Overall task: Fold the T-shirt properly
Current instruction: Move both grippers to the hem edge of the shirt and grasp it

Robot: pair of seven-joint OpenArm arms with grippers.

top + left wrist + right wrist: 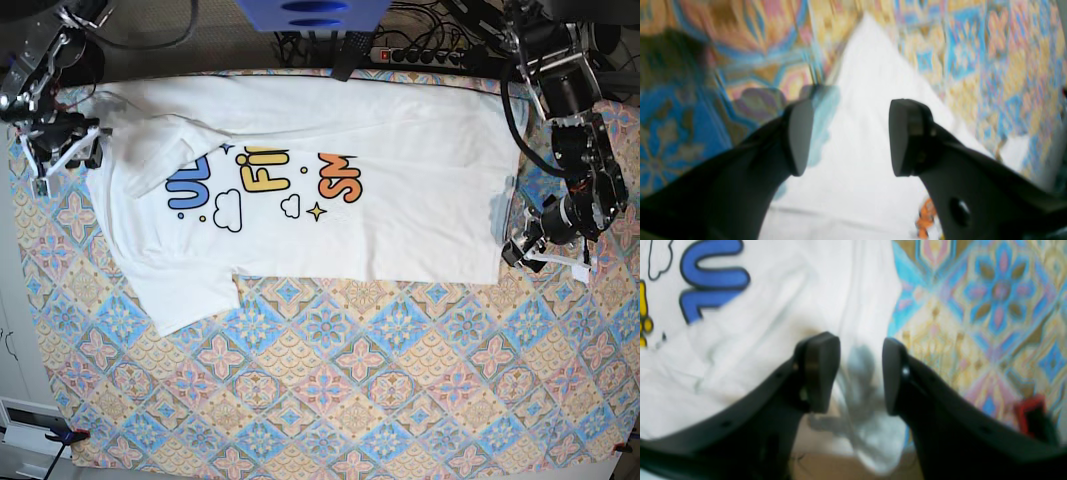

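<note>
T-shirt (330, 200) is lying spread on the patterned surface (330, 400), print side up, filling the far half; the near half is showing bare tablecloth, wide room for moving.

Left claw (850, 136) is hovering with jaws standing half open, nothing between them. A pointed white corner of cloth is running away ahead of it, the hem edge just beside it, patterned surface on both sides. View is blurred; an orange scrap of print is showing under the right finger.

Right claw (860, 373) is standing half open over the shirt's sleeve edge, wrinkled white fabric lying between and below the jaws, not pinched as far as the frames show. Blue lettering is sitting off to its left, cut off by the frame. A red object at its right is too blurred to name.

Cloth is looking soft, creased, matte.
</note>
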